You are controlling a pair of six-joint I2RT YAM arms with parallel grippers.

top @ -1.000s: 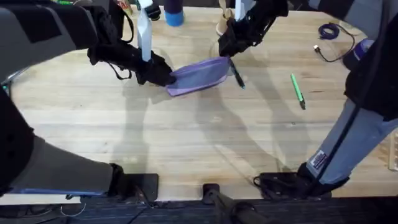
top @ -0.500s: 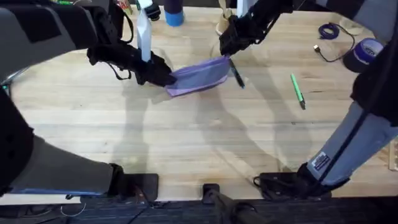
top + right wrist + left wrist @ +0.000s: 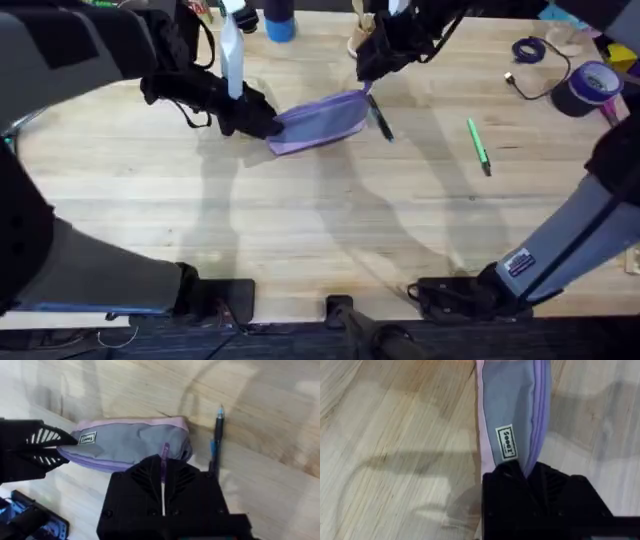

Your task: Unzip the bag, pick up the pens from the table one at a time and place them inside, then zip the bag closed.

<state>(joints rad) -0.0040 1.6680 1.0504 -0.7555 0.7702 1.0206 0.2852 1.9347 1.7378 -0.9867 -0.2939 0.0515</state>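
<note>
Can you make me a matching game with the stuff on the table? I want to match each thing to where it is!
Things:
1. bag
2. black pen
3. green pen
4. tape roll

Places:
A. alone on the wood, away from the bag
B. near the table's far right edge
C. pinched at one end by the left gripper
D. right beside the bag's end

Pairs: 1-C, 2-D, 3-A, 4-B

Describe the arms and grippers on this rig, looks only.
Both arms are dark with grey link sections; the right arm carries a small white label. The left gripper and right gripper have black fingers, the right's ribbed. Black cables loop at the left wrist.
</note>
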